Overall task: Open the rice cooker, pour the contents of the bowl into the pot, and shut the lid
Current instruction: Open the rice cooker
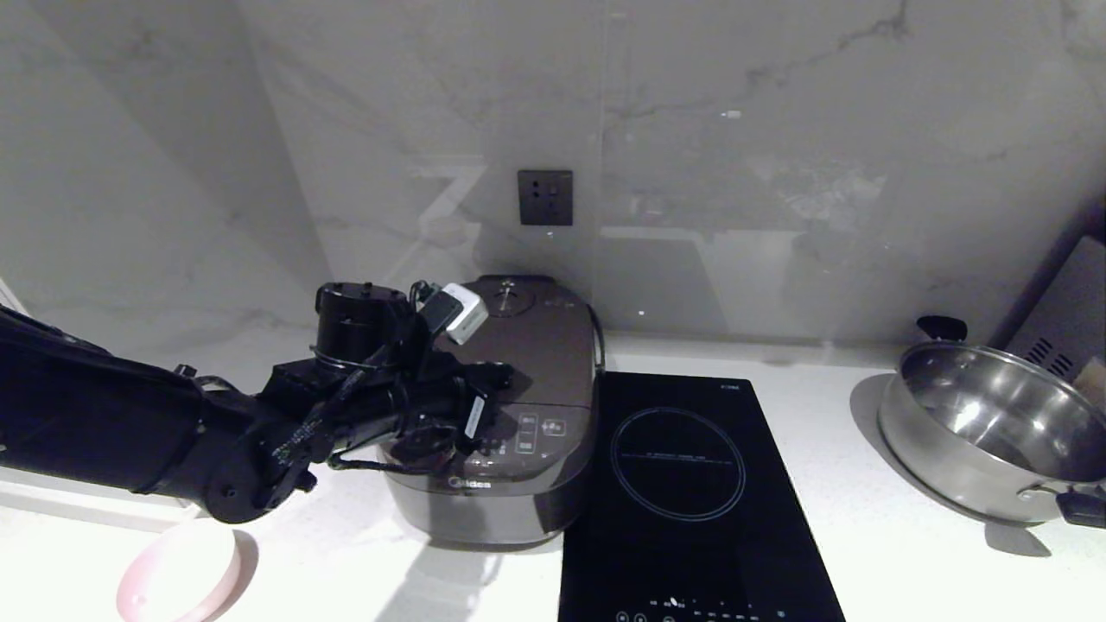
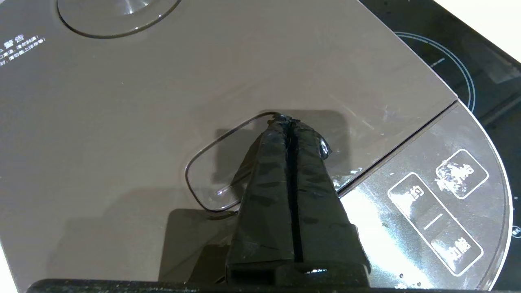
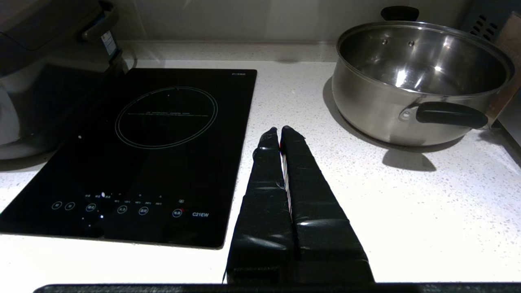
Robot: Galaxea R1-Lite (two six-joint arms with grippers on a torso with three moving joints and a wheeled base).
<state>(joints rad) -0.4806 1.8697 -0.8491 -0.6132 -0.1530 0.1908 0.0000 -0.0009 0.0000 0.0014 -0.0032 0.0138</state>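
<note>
Left gripper (image 2: 287, 120): fingers clenched together, empty, tips on oval release button (image 2: 228, 171) of closed lid (image 2: 163, 93). Right gripper (image 3: 280, 131): fingers clenched, empty, above counter (image 3: 407, 211). Bowl (image 1: 177, 574): beside rice cooker (image 1: 510, 484).

One rice cooker (image 1: 510, 406), one bowl (image 1: 177, 574), one hob (image 1: 683, 484), one steel pan (image 1: 985, 432), one wall socket (image 1: 545, 197).

Left arm (image 1: 130, 432) enters head view from 9 o'clock edge, reaches toward 3 o'clock, wrist bent, camera housing upright on top. Left gripper (image 2: 287, 119) angled downward, fingers pressed together, only thin seam between them, tips pointing toward 12 o'clock in left wrist view. Right gripper (image 3: 280, 131) low, roughly level, fingers closed tight side by side, holding nothing. Right arm not in head view.
</note>
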